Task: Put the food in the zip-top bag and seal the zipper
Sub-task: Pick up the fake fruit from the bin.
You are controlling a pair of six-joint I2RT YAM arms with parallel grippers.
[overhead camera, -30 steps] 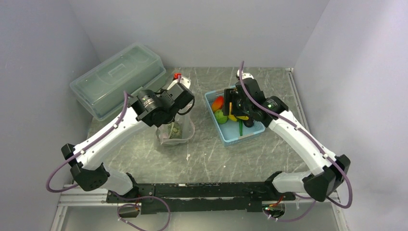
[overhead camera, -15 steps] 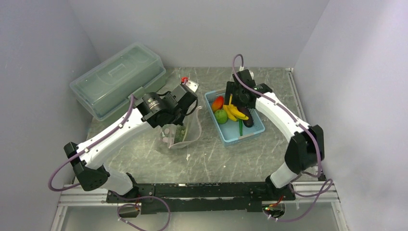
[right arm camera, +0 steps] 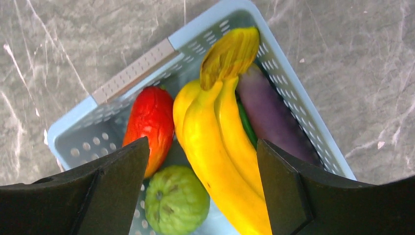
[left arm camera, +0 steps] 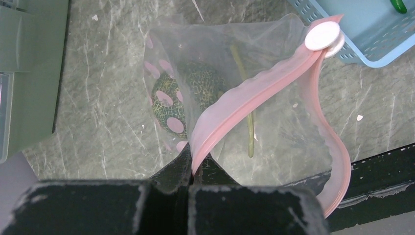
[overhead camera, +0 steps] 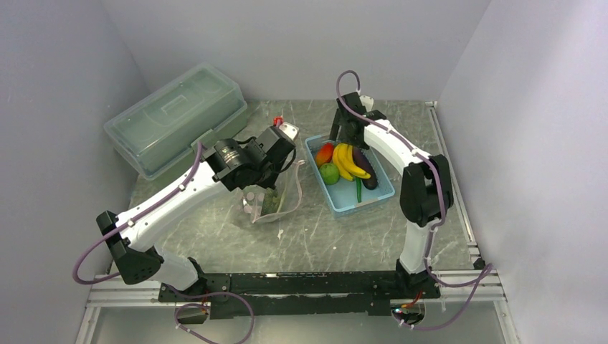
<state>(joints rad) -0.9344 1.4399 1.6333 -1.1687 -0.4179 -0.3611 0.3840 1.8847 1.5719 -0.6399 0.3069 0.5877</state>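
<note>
Floppy clear pink-dotted bag (left arm camera: 215, 49), pink zipper (left arm camera: 244, 103)

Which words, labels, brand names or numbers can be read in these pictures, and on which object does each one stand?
None: no word, number or brand can be read in any view.
The zip-top bag carries only pale pink dots, no lettering.
The white round tab on the zipper is blank.
The blue basket and the lidded box show no label; any moulded mark is too small to tell.
</note>
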